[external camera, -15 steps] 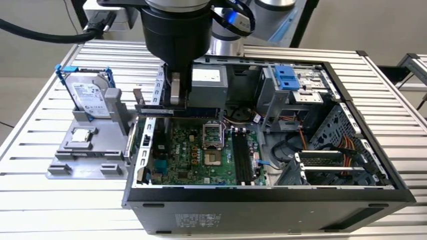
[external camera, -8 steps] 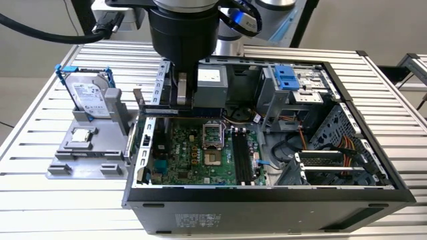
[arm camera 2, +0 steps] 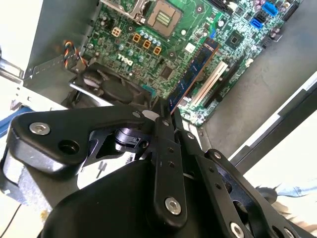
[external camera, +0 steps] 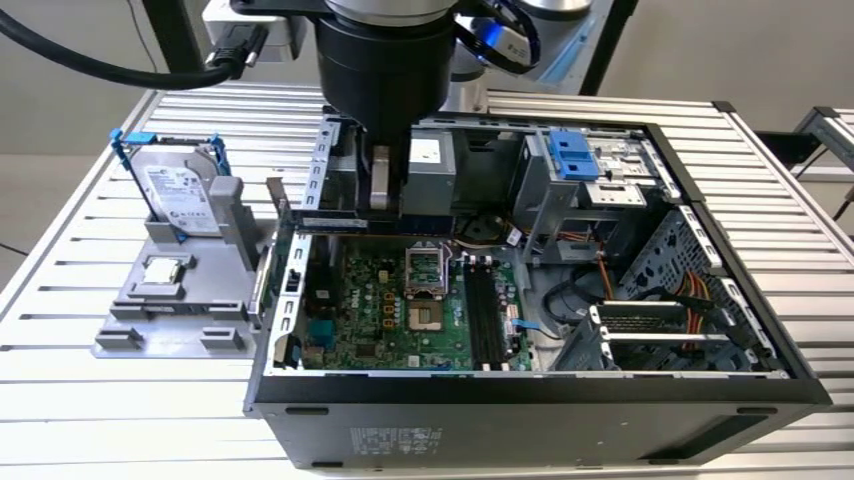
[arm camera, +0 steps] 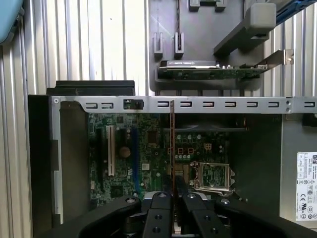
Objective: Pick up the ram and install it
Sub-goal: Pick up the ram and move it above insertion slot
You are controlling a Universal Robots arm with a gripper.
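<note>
My gripper (external camera: 383,205) is shut on the ram (external camera: 327,218), a thin blue-green stick held level on its long edge above the open computer case (external camera: 747,385). In the second wrist view the ram (arm camera 2: 195,69) reaches out from the gripper (arm camera 2: 166,116) over the green motherboard (arm camera 2: 148,29). The first wrist view shows the ram (arm camera: 172,144) edge-on, a thin line running out from the gripper (arm camera: 172,196). It hangs above the motherboard (external camera: 387,300) at the far side of the case, to the exterior view's left of the long black slots (external camera: 481,310).
A grey fixture (external camera: 174,320) stands at the exterior view's left of the case. It holds a silver hard drive with blue rails (external camera: 180,190) and a small square chip (external camera: 163,268). Drive cages (external camera: 587,170) and cables (external camera: 694,300) crowd the case's other half.
</note>
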